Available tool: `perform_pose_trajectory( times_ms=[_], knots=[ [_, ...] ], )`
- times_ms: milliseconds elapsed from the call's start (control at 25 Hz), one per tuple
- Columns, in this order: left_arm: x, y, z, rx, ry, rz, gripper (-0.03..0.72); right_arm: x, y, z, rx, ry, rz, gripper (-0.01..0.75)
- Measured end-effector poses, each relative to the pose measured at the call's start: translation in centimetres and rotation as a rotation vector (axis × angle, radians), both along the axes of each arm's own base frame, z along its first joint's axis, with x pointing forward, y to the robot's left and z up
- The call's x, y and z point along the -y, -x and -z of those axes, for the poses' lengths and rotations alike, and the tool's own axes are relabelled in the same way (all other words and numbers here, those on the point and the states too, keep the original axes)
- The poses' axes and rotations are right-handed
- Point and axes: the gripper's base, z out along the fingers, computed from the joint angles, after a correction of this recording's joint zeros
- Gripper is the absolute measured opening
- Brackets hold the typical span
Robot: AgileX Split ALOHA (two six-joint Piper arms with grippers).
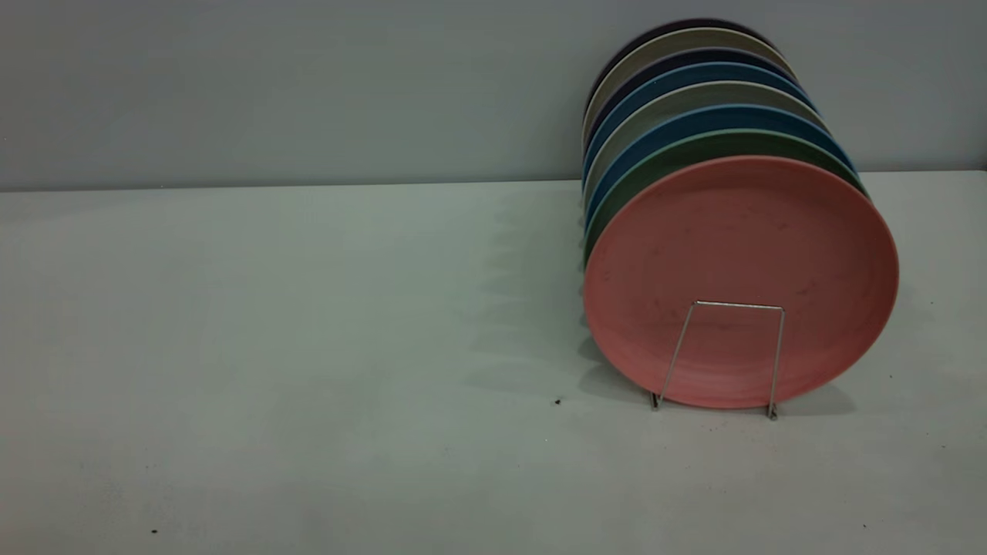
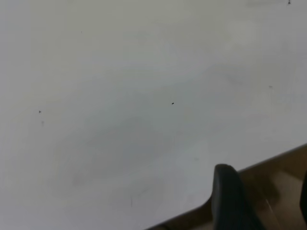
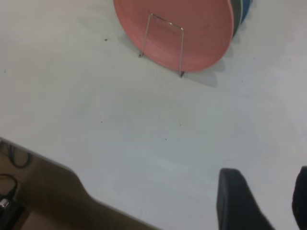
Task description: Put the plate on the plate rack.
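In the plate rack [image 1: 732,351], the plate [image 1: 740,254], upright.

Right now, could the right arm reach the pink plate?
Probably yes. Bare table lies between the right end effector and the pink plate, which stands foremost in the plate rack.

Neither arm appears in the exterior view. The left end effector [image 2: 261,201] hangs above the surface's near edge, one dark finger [image 2: 230,199] visible; the right end effector [image 3: 261,203] hovers with fingers [image 3: 235,201] spread apart, empty.
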Motion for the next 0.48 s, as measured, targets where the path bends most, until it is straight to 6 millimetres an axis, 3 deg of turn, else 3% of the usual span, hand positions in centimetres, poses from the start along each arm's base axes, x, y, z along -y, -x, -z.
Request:
perform_pose_trajectory(
  times_ms=[480],
  knots=[
    [0.00, -0.02, -0.03, 0.006, 0.001, 0.000, 0.392, 0.00, 0.00, -0.02, 0.001, -0.001, 0.000, 0.302]
  ],
)
